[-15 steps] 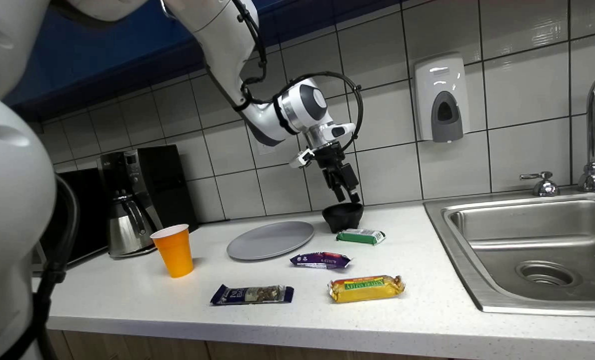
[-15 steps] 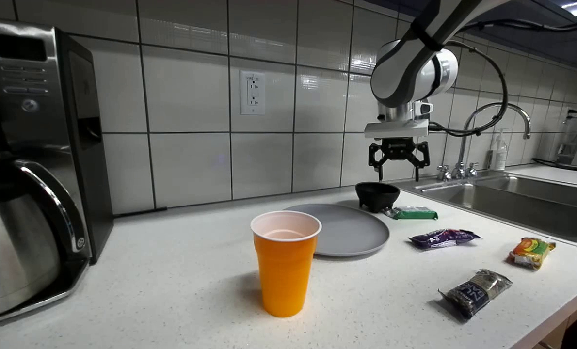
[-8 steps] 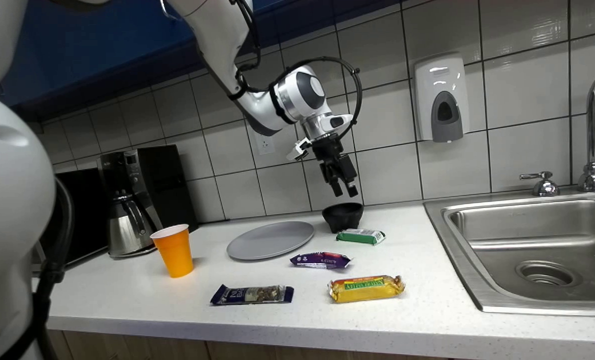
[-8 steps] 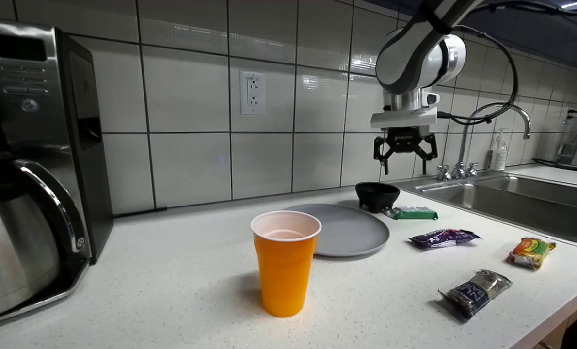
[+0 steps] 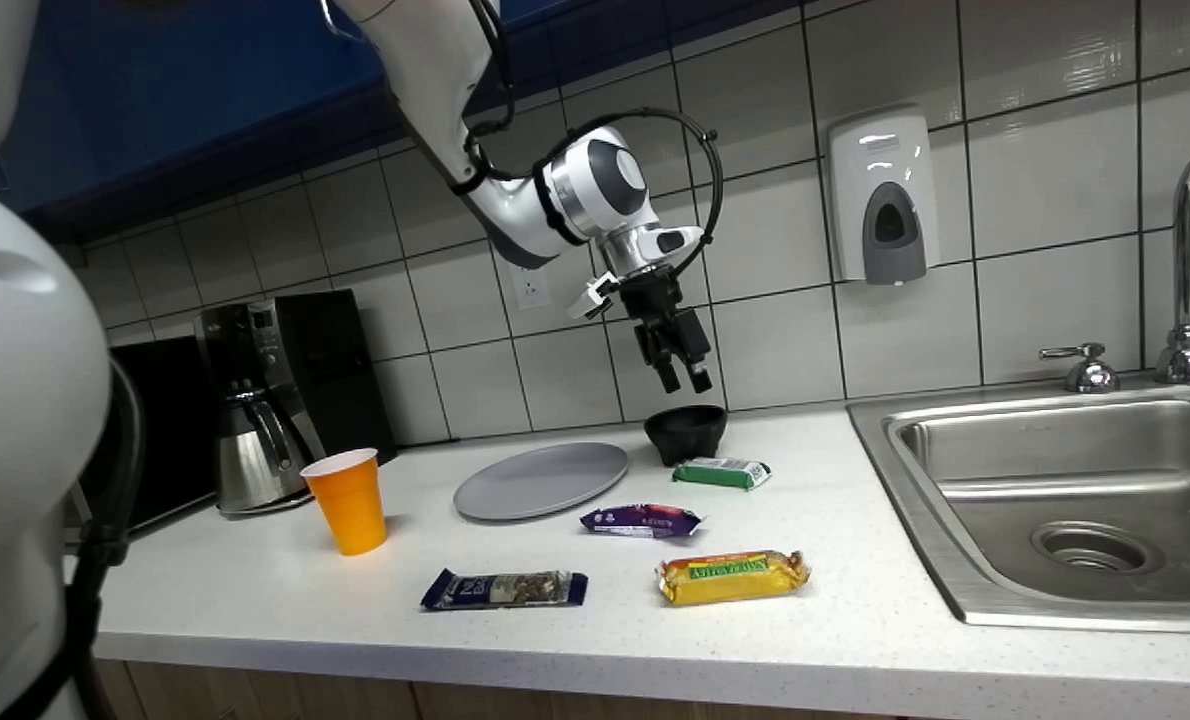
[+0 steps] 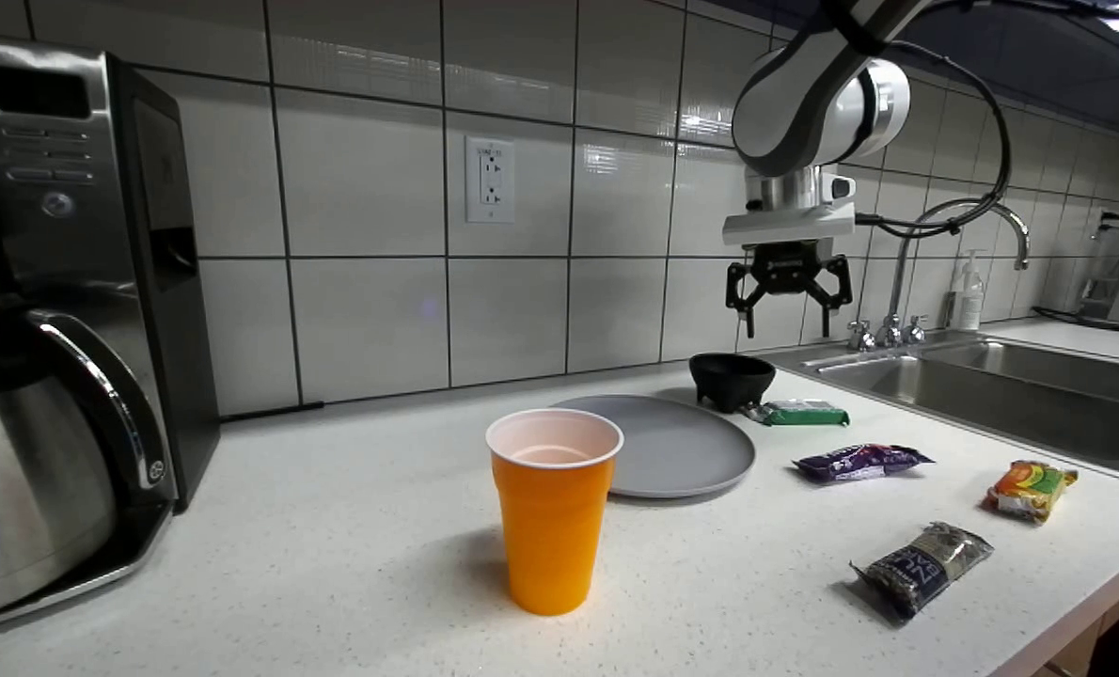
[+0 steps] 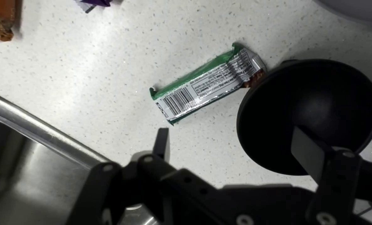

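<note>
The tool point(image 6: 787, 326) is hanging above the black bowl point(image 6: 732, 381), jaws spread pretty wide. Bowl's at the far side of the worktop point(image 5: 845, 520), grey plate point(image 5: 542, 482) on its left, sink point(image 5: 933, 530) on its right. Green bar point(image 7: 201, 89) lies just beside it, can't really tell if they touch. Purple packet point(image 6: 860, 462) is nearer, orange cup point(image 6: 552, 531) off to the left.

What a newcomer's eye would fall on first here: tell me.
The bright orange cup, upright on the counter beside the gray plate, likely catches the eye first. Next comes the open, empty gripper, hanging above the counter by the black footed bowl.
</note>
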{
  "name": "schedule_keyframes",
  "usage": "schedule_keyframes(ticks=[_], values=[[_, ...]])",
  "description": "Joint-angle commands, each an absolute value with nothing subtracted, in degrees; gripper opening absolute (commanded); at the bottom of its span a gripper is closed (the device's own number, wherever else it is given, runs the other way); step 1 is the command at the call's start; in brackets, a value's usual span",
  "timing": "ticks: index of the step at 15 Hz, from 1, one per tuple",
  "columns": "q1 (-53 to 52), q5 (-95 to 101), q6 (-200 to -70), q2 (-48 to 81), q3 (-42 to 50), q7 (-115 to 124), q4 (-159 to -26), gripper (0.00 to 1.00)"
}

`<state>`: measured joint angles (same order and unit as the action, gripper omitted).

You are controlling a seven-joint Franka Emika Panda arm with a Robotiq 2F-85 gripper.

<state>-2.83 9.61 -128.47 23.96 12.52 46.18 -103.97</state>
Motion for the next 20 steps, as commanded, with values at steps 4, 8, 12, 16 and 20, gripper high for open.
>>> schedule_keyframes(ticks=[4,8,12,16,20], values=[[-2.2,9.9,-128.3,23.9,11.8,46.3,-103.9,1.00],[-2.7,9.3,-128.1,24.3,12.3,50.8,-104.2,1.00],[-2.7,8.0,-129.7,25.4,12.4,57.9,-104.3,1.00],[-2.5,6.6,-132.1,25.7,12.4,64.5,-104.3,1.00],[-1.9,5.0,-135.0,25.2,13.3,72.3,-105.1,1.00]])
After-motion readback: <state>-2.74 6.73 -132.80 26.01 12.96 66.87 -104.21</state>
